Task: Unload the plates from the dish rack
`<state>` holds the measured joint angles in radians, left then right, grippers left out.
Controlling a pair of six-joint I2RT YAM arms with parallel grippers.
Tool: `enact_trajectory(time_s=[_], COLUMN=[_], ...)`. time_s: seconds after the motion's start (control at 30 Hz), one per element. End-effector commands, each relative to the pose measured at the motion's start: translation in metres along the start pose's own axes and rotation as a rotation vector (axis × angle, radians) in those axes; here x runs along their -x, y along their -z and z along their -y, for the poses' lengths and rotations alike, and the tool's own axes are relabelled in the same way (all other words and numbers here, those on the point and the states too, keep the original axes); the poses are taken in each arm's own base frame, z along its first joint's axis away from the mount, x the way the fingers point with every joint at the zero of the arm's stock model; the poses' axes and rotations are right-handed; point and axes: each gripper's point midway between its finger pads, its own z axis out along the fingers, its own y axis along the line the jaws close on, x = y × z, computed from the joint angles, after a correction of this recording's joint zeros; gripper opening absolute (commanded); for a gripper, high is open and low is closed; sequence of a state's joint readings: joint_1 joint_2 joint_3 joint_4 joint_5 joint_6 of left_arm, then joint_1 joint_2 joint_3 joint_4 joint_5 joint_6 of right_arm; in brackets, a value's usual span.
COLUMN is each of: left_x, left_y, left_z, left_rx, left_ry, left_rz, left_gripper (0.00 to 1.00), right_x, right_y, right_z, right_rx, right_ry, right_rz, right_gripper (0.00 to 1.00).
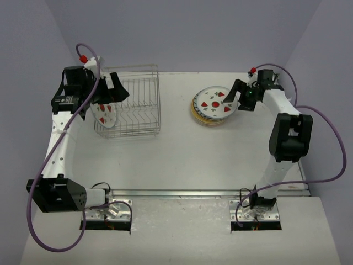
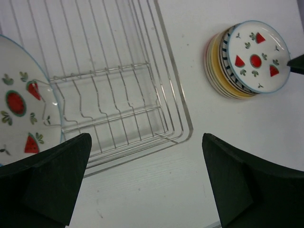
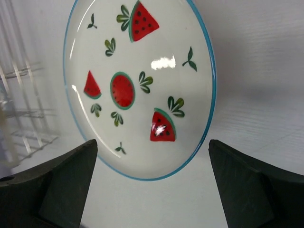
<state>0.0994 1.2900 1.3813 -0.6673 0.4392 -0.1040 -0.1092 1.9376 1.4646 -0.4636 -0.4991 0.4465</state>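
Note:
The silver wire dish rack (image 1: 144, 83) stands at the back left. One plate (image 1: 105, 114), white with red watermelon wedges, stands upright at its left end, also seen in the left wrist view (image 2: 19, 104). My left gripper (image 1: 113, 94) hovers open above that end of the rack (image 2: 172, 71), nothing between its fingers (image 2: 145, 185). At the back right lies a stack of plates (image 1: 208, 118), topped by a second watermelon plate (image 1: 216, 102) (image 3: 137, 85). My right gripper (image 1: 238, 96) stands open just right of it (image 3: 152, 185), holding nothing.
Purple cables loop off both arms near the side walls. The rack's other slots (image 2: 109, 109) hold nothing. The white table (image 1: 176, 160) stretches bare between rack and stack, down to the metal rail (image 1: 182, 193) at the near edge.

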Motion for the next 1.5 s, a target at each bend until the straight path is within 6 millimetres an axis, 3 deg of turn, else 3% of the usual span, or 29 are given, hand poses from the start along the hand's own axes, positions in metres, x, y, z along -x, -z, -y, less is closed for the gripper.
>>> enact_trajectory(time_s=[0.0,0.1,0.23,0.43,0.6,0.8,1.0,1.07,1.2,1.3,1.37,1.4,1.47], left_x=[0.044,0.053,0.051,0.047,0.044,0.039,0.042,0.039,0.034,0.033,0.028,0.024,0.014], left_y=[0.028,0.041,0.051,0.05,0.043,0.038,0.039,0.035,0.024,0.011,-0.001,-0.008,-0.022], left_z=[-0.041,-0.075,-0.101,-0.113,-0.116,-0.117,-0.129,-0.142,-0.162,-0.175,-0.184,-0.188,-0.186], left_rx=[0.305,0.511,0.666,0.708,0.697,0.691,0.745,0.779,0.782,0.757,0.711,0.671,0.566], left_ry=[-0.071,-0.068,-0.074,-0.084,-0.072,-0.064,-0.086,-0.116,-0.115,-0.095,-0.067,-0.041,0.004], left_rz=[0.151,0.18,0.163,0.129,0.107,0.094,0.082,0.036,-0.021,-0.052,-0.091,-0.122,-0.165], left_gripper=[1.0,1.0,1.0,1.0,1.0,1.0,1.0,0.95,0.77,0.7,0.66,0.65,0.61], right_x=[0.038,0.036,0.03,0.029,0.044,0.069,0.077,0.072,0.064,0.062,0.063,0.066,0.066], right_y=[0.037,0.033,0.022,0.02,0.041,0.078,0.084,0.081,0.08,0.083,0.085,0.09,0.091], right_z=[-0.026,-0.026,-0.024,-0.029,-0.026,-0.01,0.022,0.025,0.024,0.022,0.025,0.037,0.039], right_rx=[-0.244,-0.3,-0.302,-0.312,-0.394,-0.544,-0.594,-0.585,-0.565,-0.561,-0.569,-0.59,-0.588], right_ry=[0.374,0.437,0.42,0.429,0.459,0.548,0.507,0.505,0.504,0.512,0.512,0.491,0.485], right_rz=[0.182,0.181,0.126,0.14,0.24,0.446,0.449,0.434,0.417,0.419,0.42,0.42,0.422], right_gripper=[0.99,0.99,0.99,0.99,0.99,0.99,0.99,0.99,0.99,0.99,0.99,0.99,0.99])
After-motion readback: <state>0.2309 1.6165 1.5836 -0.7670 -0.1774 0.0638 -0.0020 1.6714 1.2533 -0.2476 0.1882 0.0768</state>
